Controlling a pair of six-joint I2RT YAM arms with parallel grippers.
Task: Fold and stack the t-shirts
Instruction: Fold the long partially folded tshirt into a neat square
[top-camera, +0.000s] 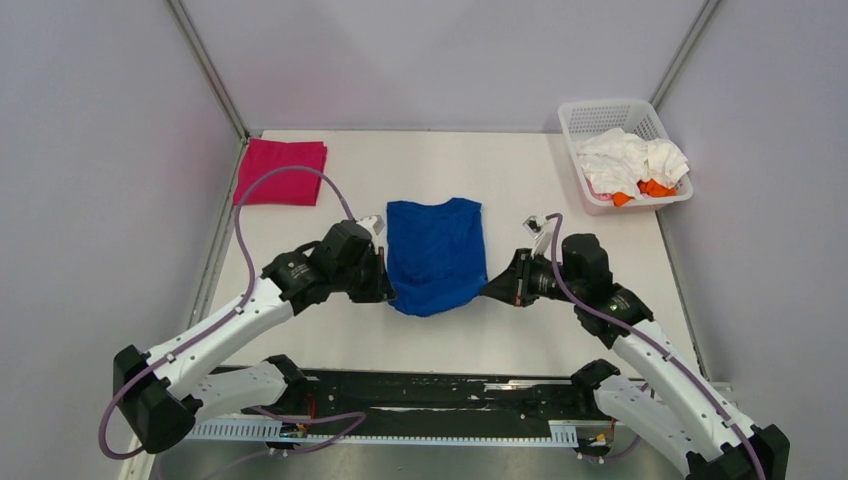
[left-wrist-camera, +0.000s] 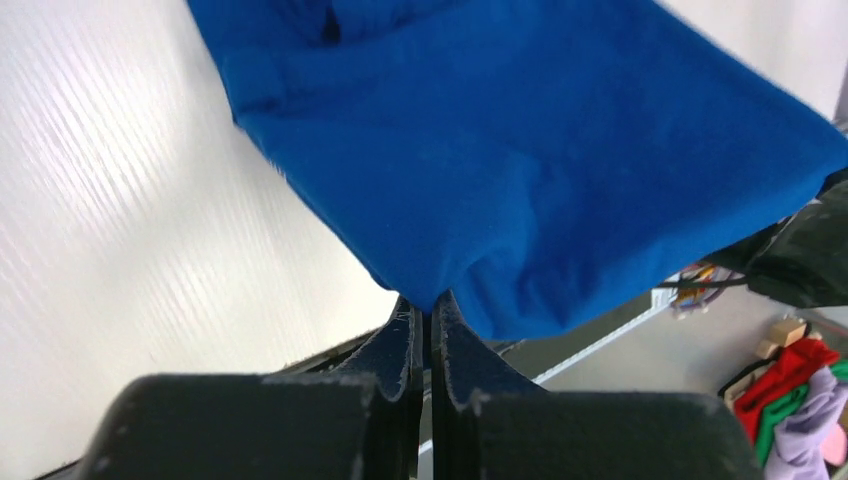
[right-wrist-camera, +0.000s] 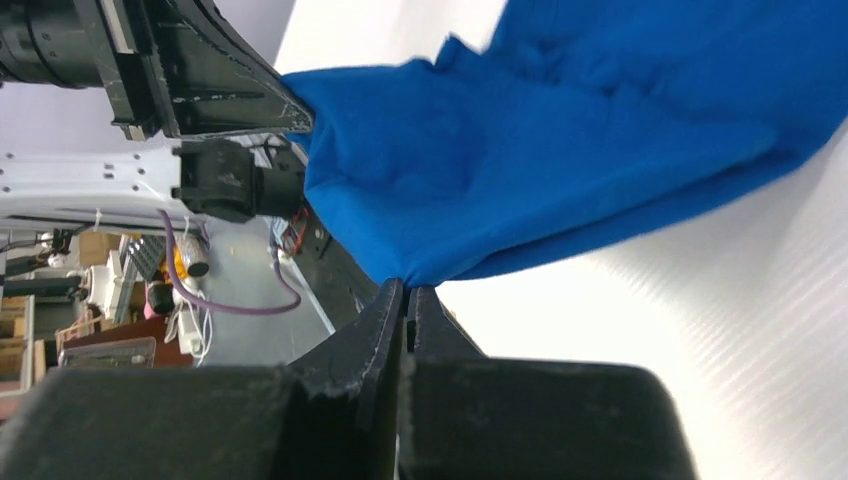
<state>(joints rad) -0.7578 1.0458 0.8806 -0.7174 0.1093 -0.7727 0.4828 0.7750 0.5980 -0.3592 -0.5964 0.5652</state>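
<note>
- Blue t-shirt (top-camera: 436, 255), top view: centre of table (top-camera: 520, 170), collar toward 12 o'clock, near hem raised. Soft, light, limp, likely to sag between grips.
- Same view: left gripper (top-camera: 385, 287) clenched on hem corner at 7 o'clock, right gripper (top-camera: 492, 288) on corner at 5 o'clock. Sound hold points for folding.
- Pink t-shirt (top-camera: 282, 172) folded at 10 o'clock, white and orange t-shirts (top-camera: 635, 165) in basket (top-camera: 600, 108) at 2 o'clock.
- Left wrist view: left gripper (left-wrist-camera: 425, 308) pinched on blue corner. Cloth smooth, plain royal blue, no print showing.
- Right wrist view: right gripper (right-wrist-camera: 405, 292) pinched on opposite corner, light wrinkles.

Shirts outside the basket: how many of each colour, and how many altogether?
Blue shirt: 1
Magenta-pink shirt: 1
Total: 2
The white and orange cloth in the basket is a heap I cannot count.
</note>
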